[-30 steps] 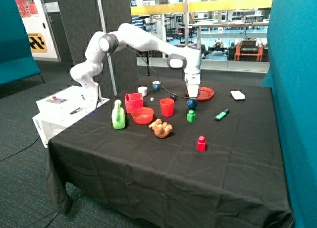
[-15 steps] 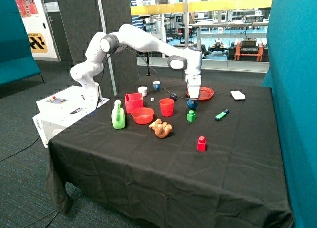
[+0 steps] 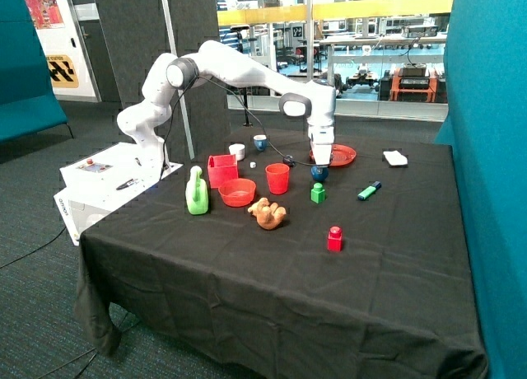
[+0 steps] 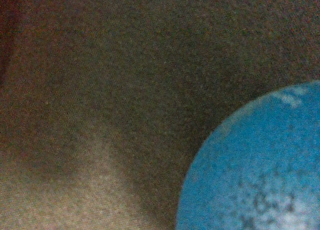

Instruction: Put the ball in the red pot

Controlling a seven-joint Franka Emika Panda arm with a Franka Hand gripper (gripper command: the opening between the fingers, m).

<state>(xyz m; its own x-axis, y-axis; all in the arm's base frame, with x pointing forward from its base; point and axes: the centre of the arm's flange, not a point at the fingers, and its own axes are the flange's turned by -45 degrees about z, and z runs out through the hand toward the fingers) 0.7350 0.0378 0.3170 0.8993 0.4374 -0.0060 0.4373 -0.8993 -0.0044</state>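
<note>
The dark blue glossy ball [image 3: 319, 174] lies on the black tablecloth just behind the green block [image 3: 318, 193] and in front of a flat red plate [image 3: 344, 155]. My gripper [image 3: 320, 161] hangs straight down right over the ball, touching or nearly touching its top. In the wrist view the ball [image 4: 260, 170] fills one corner very close up, with black cloth around it. The red pot [image 3: 221, 170], a square straight-sided box, stands further along the table, beyond the red cup [image 3: 277, 179] and behind the round red bowl [image 3: 237, 192].
A small black ball [image 3: 289, 159] lies between the cup and the plate. A green bottle [image 3: 197, 191], an orange toy [image 3: 268, 213], a red block [image 3: 334, 238], a green-blue marker [image 3: 369, 190], a white object [image 3: 396, 157] and two small cups [image 3: 248, 147] also stand on the table.
My gripper has come down a little over the ball and now covers its top. The ball and the other things have not moved.
</note>
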